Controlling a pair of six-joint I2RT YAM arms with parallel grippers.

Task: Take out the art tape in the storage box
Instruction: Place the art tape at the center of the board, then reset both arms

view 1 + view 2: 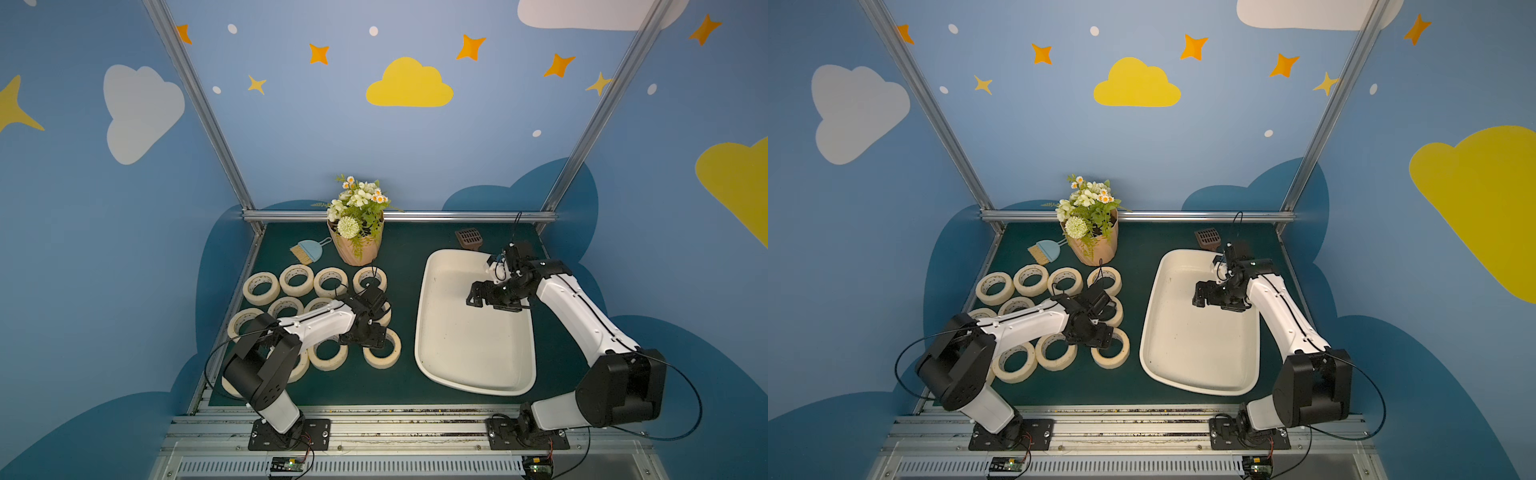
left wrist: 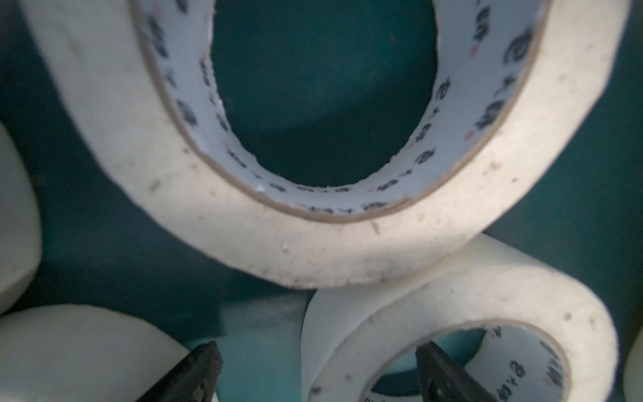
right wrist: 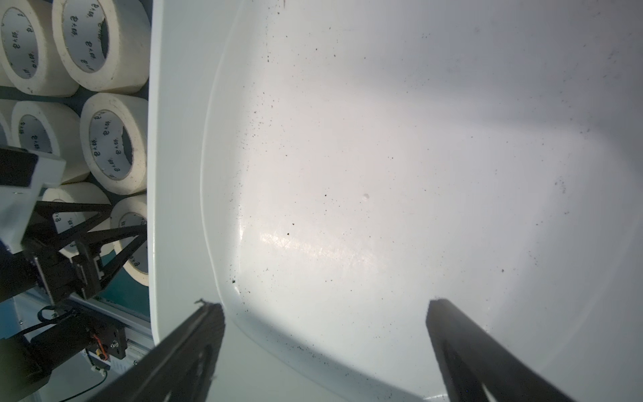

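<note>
The storage box [image 1: 469, 357] sits on the right half of the tabletop [image 1: 395, 386], and in both top views its floor shows only dark specks and no tape. The tape rolls [image 1: 328, 365] all lie flat on the left half, packed in rows with their holes facing up. Some are partly hidden under the left arm.

The left claw [image 1: 372, 340] hangs over the row at the near edge, above the roll [image 1: 380, 363] closest to the box. In the left wrist view the left claw [image 2: 318, 362] is spread wide. One finger is inside that roll's [image 2: 487, 306] hole and the other is outside its wall, and neither presses on it. The roll rests on the tabletop and touches its neighbour towards the far edge.

The right claw [image 1: 473, 299] is spread wide over the far half of the box, holding nothing, with bare plastic between its fingers [image 3: 208, 323].

With the box apparently empty, what remains is a straight lift of the left claw, since a sideways pull would hook the wall and shove the touching rolls.

A flowerpot [image 1: 359, 245], a small brush and dustpan [image 1: 307, 251] and a brown scoop [image 1: 468, 239] stand along the far edge, well apart from both claws.
</note>
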